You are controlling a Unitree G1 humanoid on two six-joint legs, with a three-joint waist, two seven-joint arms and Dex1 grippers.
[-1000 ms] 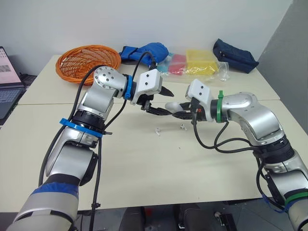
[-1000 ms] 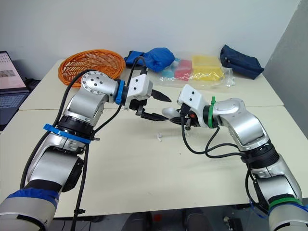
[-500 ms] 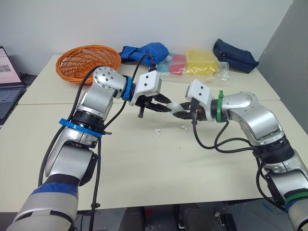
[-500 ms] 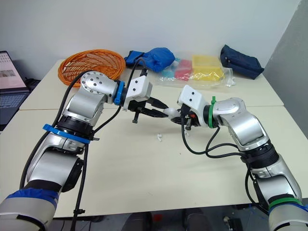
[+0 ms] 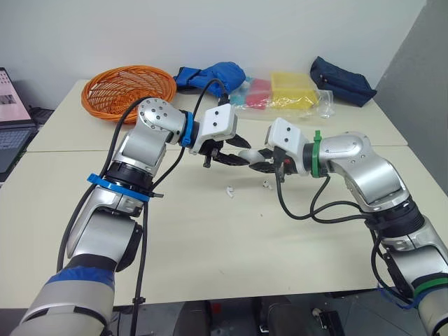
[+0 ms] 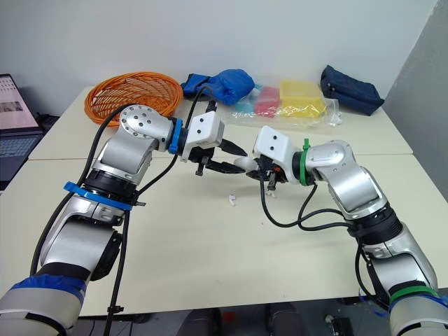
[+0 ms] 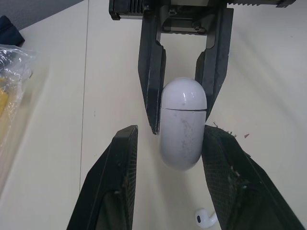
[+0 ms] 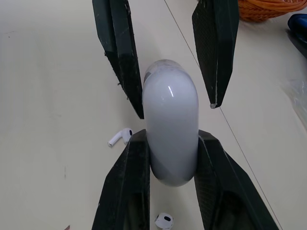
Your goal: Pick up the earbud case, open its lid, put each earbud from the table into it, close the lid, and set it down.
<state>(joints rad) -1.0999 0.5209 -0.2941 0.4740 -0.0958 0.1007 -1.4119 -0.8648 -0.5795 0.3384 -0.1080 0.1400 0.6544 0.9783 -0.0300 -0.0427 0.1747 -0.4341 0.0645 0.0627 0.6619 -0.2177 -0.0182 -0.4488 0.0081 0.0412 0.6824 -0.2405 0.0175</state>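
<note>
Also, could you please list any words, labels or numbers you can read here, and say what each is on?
None can be read.
laptop screen: some content shows, too small to read.
earbud case: plain white, no marking visible.
yellow packet: no legible label.

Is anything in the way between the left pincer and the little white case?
No, nothing I can see. The right pincer holds the case up above the table. The left pincer is open, with a finger on either side of the case's free end and nothing else between.
</note>
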